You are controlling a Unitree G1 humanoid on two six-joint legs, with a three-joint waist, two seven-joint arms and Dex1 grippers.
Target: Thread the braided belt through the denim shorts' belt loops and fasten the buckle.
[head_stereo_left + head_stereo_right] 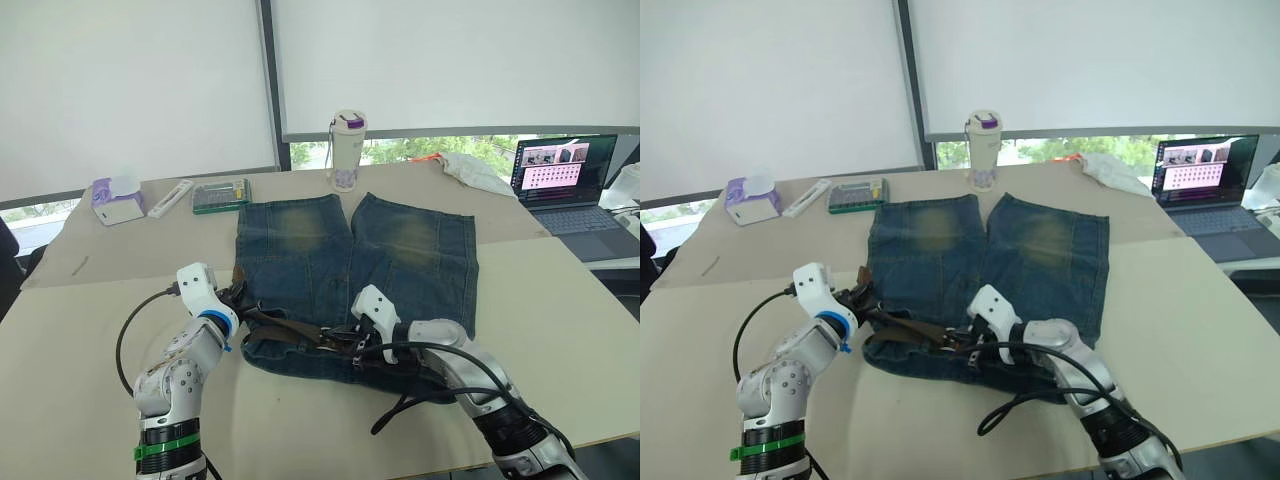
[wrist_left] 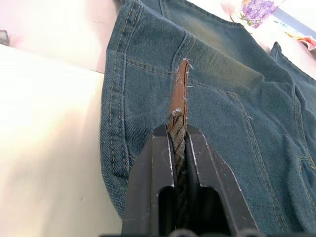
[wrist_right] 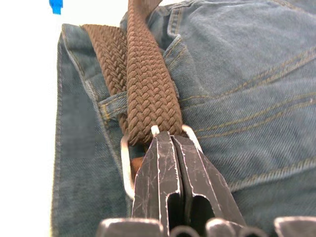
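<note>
Nearest the robot, along the waistband of the denim shorts [image 1: 355,260], the braided belt [image 3: 148,89] is laid. The right gripper [image 3: 170,143] is closed on the silver buckle [image 3: 126,163], with the strap emerging at its 9 to 10 o'clock. At about 9 o'clock from it, the left gripper [image 2: 177,136] is clamped edge-on around the belt's free tip. Fastening appears to be the step in hand: the buckle is best kept steady and flat while the tip is guided straight toward the frame, without twisting. Whether every belt loop is threaded cannot be told. Farther off, a cup [image 1: 347,150] stands at 12 o'clock on the table [image 1: 560,300].
</note>
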